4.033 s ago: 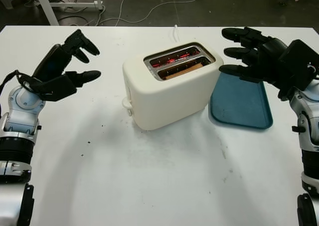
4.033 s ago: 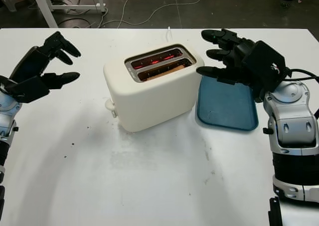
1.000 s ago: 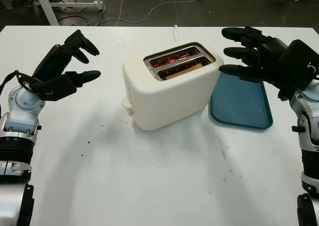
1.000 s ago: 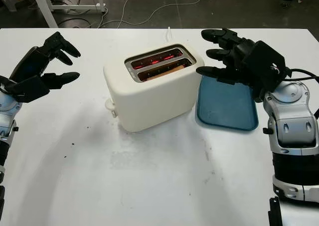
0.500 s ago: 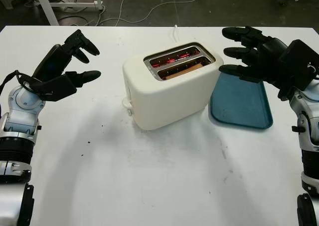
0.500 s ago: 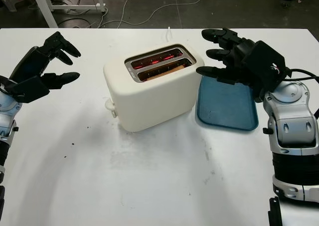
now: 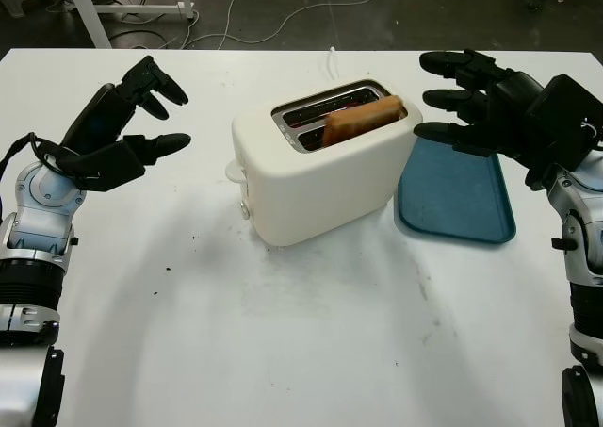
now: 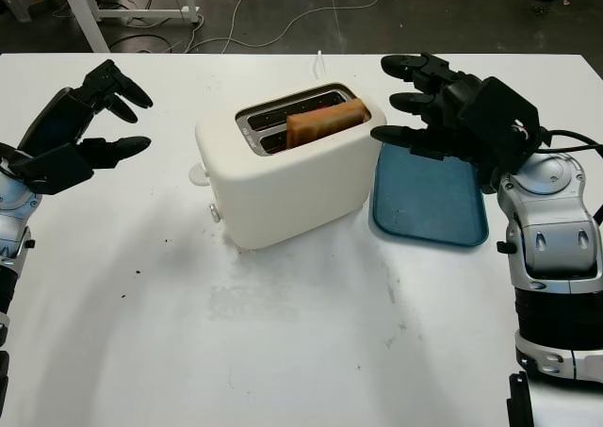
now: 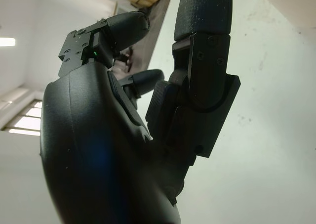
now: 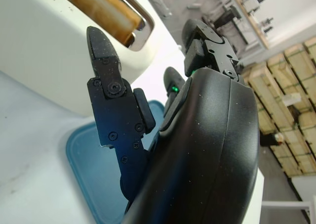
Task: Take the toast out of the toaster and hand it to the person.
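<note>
A cream toaster (image 7: 320,177) stands in the middle of the white table. One browned slice of toast (image 7: 363,119) sticks up out of its near slot, tilted; the far slot (image 7: 316,106) looks dark. My right hand (image 7: 452,97) hovers open just to the right of the toaster's top, above a blue tray, a short way from the toast (image 10: 98,9). My left hand (image 7: 141,116) hangs open in the air well to the left of the toaster. The toaster's lever knob (image 7: 234,170) sits high on its left end.
A blue tray (image 7: 457,196) lies flat on the table right of the toaster, under my right hand. A white cord (image 7: 333,61) runs from behind the toaster to the table's far edge. Beyond the table are a dark floor with cables and a white table leg (image 7: 89,12).
The toast has popped up out of the near slot, the red glow inside the slots has gone, and the lever knob has risen. Both hands have stayed where they were.
</note>
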`<state>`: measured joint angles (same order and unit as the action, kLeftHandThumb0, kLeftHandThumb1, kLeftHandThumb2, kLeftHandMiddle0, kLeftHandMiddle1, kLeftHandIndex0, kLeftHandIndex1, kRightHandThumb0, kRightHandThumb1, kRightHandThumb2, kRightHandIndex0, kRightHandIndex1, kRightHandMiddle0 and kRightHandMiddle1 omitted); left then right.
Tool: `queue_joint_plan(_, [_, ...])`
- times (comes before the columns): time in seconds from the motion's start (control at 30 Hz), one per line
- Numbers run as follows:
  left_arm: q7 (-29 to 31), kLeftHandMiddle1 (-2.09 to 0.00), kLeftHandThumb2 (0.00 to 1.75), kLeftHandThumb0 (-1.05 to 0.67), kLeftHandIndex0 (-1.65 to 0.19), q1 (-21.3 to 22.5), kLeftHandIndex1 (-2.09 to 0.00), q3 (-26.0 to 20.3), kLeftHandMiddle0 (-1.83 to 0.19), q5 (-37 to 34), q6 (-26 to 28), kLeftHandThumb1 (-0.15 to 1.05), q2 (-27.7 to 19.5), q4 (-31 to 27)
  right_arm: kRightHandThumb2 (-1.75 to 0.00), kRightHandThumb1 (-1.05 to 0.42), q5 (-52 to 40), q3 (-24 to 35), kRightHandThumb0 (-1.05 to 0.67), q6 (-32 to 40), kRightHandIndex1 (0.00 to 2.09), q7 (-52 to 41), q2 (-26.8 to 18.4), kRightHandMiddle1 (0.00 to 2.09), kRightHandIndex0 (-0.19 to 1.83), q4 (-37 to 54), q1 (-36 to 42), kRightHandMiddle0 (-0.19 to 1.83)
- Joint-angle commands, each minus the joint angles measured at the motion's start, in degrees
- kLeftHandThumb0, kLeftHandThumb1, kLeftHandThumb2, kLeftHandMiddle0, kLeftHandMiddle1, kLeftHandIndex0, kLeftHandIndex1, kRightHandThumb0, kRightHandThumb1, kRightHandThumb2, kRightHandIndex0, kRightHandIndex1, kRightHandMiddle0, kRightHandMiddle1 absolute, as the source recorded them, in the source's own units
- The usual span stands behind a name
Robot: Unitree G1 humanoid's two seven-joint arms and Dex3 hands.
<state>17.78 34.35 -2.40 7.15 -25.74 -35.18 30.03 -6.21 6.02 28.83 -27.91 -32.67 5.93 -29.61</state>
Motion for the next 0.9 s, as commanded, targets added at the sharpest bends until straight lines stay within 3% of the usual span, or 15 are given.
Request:
queue_joint_plan(0.0, [0.1, -1.73, 0.32, -1.05, 0.0, 0.3, -1.59, -0.3, 0.0, -0.3, -0.1, 0.92, 0.0, -0.2, -0.01, -0.83, -0.2, -0.1, -0.4, -0.6, 0.54, -0.3, -0.4, 0.37, 0.0, 0.2, -0.6, 0.08])
queue_joint_plan(0.3, [0.3, -1.72, 0.32, -1.05, 0.0, 0.3, -1.58, -0.4, 0.0, -0.5, 0.3, 0.92, 0.1, -0.3, 0.0, -0.78, 0.5, 0.8, -0.4, -3.0, 0.56, 0.8, -0.5, 0.37, 0.0, -0.8, -2.1, 0.1])
queue_joint_plan(0.5, [0.3, -1.72, 0.32, -1.05, 0.0, 0.3, -1.58, -0.4, 0.0, -0.5, 0.3, 0.92, 0.1, -0.4, 0.0, -0.67, 4.5, 0.5, -0.26, -14.8, 0.86, 3.3, -0.9, 0.45, 0.03, -5.0, -7.3, 0.26])
queue_joint_plan(0.67, [0.2, -1.73, 0.33, -1.05, 0.0, 0.2, -1.59, -0.4, 0.0, -0.4, 0.4, 0.92, 0.1, -0.7, -0.01, -0.57, 8.4, -1.7, -0.18, -20.3, 0.97, 3.5, -1.9, 0.55, 0.32, -8.8, -13.4, 0.5])
queue_joint_plan(0.87, [0.0, -1.73, 0.33, -1.05, 0.0, 0.0, -1.59, -0.6, 0.0, -0.6, 0.1, 0.92, 0.2, -0.7, -0.01, -0.45, 12.4, -5.8, 0.03, -29.2, 0.87, 2.2, -2.2, 0.56, 0.69, -15.9, -20.9, 0.76])
